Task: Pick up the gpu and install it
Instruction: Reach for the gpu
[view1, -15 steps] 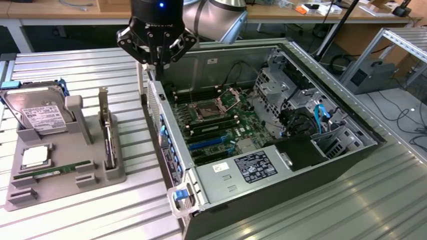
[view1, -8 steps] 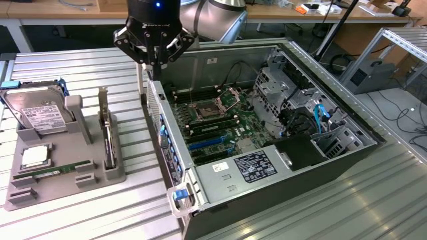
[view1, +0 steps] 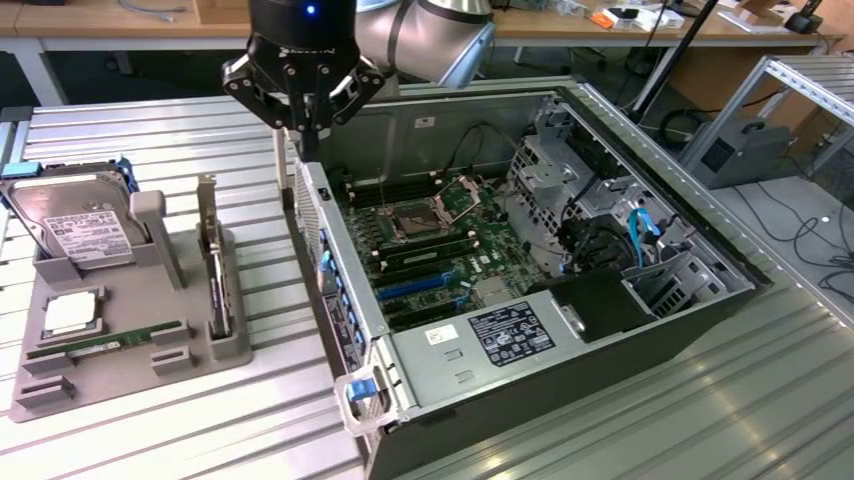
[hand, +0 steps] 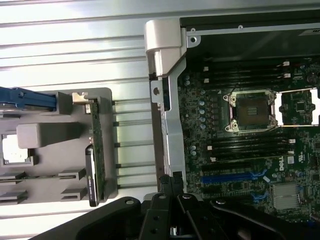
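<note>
Guide: Ribbed metal worktop (view1: 174, 130) carries two items in front of you: a grey tray (view1: 200, 352) toward the exterior view's left and an open computer case (view1: 400, 125) toward its right. Benches and cables stand in the background.

Operator: Where do I find the graphics card?

Guide: You find the graphics card (view1: 214, 275) standing on its long edge in a slot of the tray, on the side nearest the case. Its silver bracket is at the end farther from the exterior camera. A hard drive (view1: 83, 235) stands upright at the tray's far corner. A processor (view1: 70, 313) lies flat and a memory stick (view1: 107, 345) stands on its long edge in front of the drive.

Operator: What state is the hand in?

Guide: You see the hand (view1: 306, 140) above the case wall that faces the tray. Its fingers are pressed together and grip nothing. It is near the graphics card but apart from it.

Operator: What does the case show?

Guide: You look in through its open side. The motherboard (view1: 454, 250) lies flat inside, with a bare processor socket (hand: 250, 110) and blue slots (hand: 232, 175) nearer the exterior camera. A silver-grey unit with a white label (view1: 514, 335) sits at the near end of the case.
</note>
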